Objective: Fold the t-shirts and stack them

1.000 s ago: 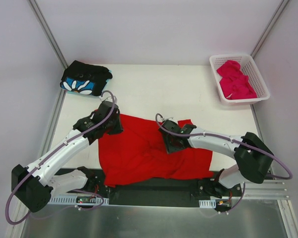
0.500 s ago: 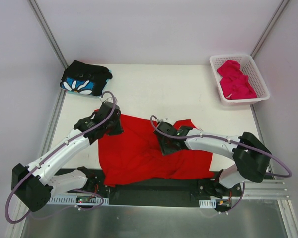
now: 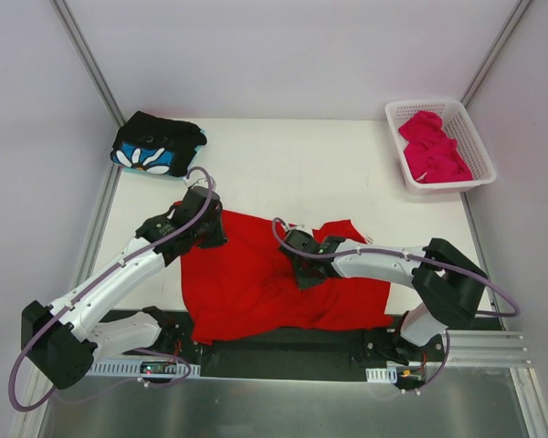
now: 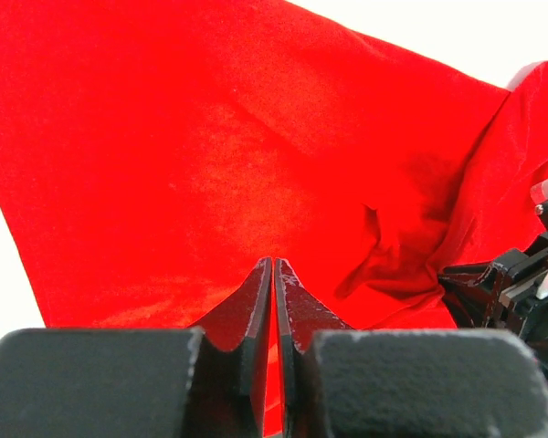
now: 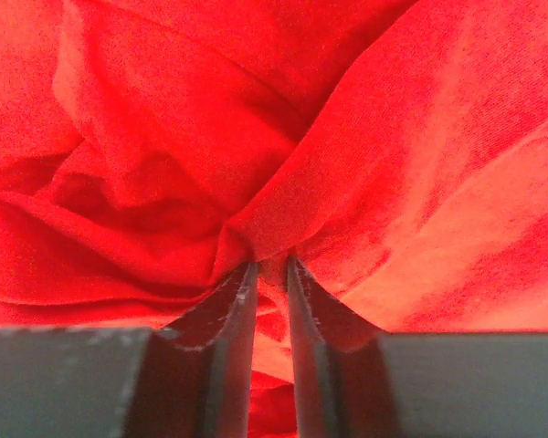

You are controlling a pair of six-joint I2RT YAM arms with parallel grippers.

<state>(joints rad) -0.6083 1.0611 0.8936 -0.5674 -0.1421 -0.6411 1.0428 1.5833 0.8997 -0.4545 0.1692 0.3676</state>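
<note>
Far-left corner of the white worktop (image 3: pixel 292 164): black t-shirt (image 3: pixel 157 146), folded into a soft pad, blue-and-white flower print showing.

Left arm reaches forward and inward. The left gripper (image 4: pixel 273 266) is raised above the far-left part of the red t-shirt (image 3: pixel 247 283), jaws pressed together with a sliver of red cloth between them.

The red shirt lies mid-worktop: matte knit, spread but rumpled.

Right arm is bent across to the left. The right gripper (image 5: pixel 268 265) is narrow, with a raised ridge of red cloth between its tips.

Far right: white lattice basket (image 3: pixel 479 151), crumpled magenta t-shirt (image 3: pixel 434 146) inside.
</note>
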